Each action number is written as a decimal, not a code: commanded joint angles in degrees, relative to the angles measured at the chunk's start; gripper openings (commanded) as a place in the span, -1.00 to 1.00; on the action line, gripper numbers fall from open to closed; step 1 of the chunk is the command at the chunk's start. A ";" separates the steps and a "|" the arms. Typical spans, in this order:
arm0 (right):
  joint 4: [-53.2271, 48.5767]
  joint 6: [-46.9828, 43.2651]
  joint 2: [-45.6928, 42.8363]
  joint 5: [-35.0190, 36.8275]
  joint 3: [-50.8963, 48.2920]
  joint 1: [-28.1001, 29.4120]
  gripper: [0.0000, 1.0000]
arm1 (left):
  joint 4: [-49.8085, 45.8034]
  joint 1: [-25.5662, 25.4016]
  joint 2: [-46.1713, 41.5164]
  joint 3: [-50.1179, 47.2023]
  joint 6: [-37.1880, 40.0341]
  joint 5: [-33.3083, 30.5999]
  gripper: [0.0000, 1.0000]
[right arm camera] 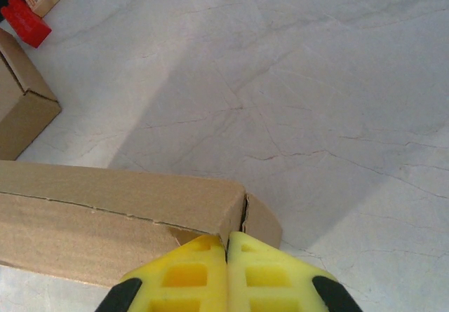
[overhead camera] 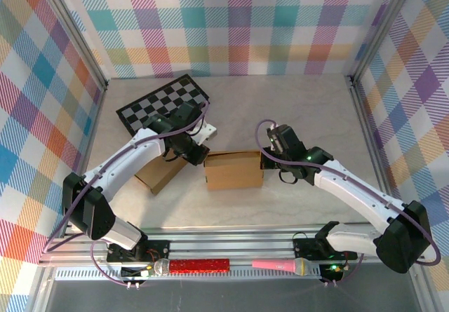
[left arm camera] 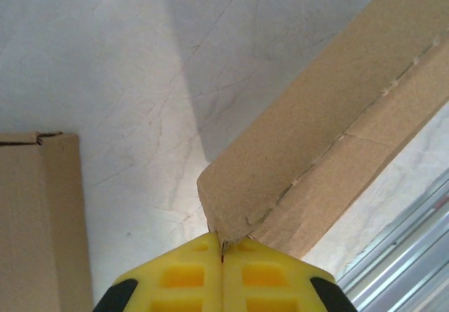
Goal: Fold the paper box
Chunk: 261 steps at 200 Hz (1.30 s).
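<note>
Overhead, chessboard [overhead camera: 165, 102] behind paper box [overhead camera: 233, 170], closer, left pincer [left arm camera: 222, 242] pinching its corner

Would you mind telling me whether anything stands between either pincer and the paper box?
Nothing visible does: the right pincer is shut on a corner of the paper box, and the left pincer pinches a cardboard corner too.

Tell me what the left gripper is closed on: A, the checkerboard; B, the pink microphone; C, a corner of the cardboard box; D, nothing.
C: in the left wrist view the left gripper pinches a corner of the cardboard box between its shut yellow fingers.
</note>
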 commanded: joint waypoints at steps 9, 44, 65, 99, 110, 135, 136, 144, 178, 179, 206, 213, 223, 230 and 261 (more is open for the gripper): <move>-4.00 0.40 1.58 -1.54 0.46 0.66 -1.00 | -2.99 0.40 1.18 3.50 -5.28 3.72 -1.00; -3.84 0.80 1.62 -1.53 0.43 0.79 -1.00 | -5.45 0.38 2.71 5.86 -11.82 5.97 -1.00; -3.84 1.09 1.62 -1.45 0.60 1.07 -1.00 | -5.96 0.38 2.90 6.41 -16.87 6.69 -1.00; -3.90 1.42 1.72 -0.75 0.82 1.89 -1.00 | -6.85 0.38 3.56 7.44 -22.51 6.58 -1.00; -3.84 1.44 1.80 -0.59 0.82 2.01 -1.00 | -7.12 0.38 3.78 7.97 -24.15 6.15 -1.00; -3.92 1.41 1.89 -0.39 1.04 2.15 -1.00 | -7.22 0.38 4.69 9.23 -27.49 6.38 -1.00; -3.92 1.39 1.89 -0.39 1.04 2.17 -1.00 | -7.30 0.38 4.76 9.32 -27.61 6.39 -1.00; -3.93 1.44 1.81 -0.26 1.06 2.15 -1.00 | -8.04 0.38 5.54 10.24 -28.35 6.34 -1.00; -3.80 1.41 1.72 -0.02 1.19 2.29 -1.00 | -9.78 0.38 8.03 12.94 -30.35 6.73 -1.00; -3.82 1.39 1.72 -0.03 1.16 2.24 -1.00 | -9.77 0.38 8.06 12.98 -30.49 6.74 -1.00; -3.77 1.46 1.62 0.27 1.04 2.38 -1.00 | -9.39 0.38 8.31 13.47 -33.02 7.17 -1.00; -3.75 1.44 1.62 0.35 1.04 2.46 -1.00 | -9.49 0.39 8.52 13.61 -33.63 7.40 -1.00; -3.66 1.45 1.69 0.33 1.04 2.46 -1.00 | -9.82 0.38 8.85 14.09 -34.17 7.65 -1.00; -3.66 1.37 1.71 0.39 1.08 2.50 -1.00 | -10.08 0.38 9.16 14.47 -34.33 8.00 -1.00; -3.41 1.02 1.98 0.55 1.04 2.44 -1.00 | -12.15 0.47 10.51 16.78 -34.66 9.31 -1.00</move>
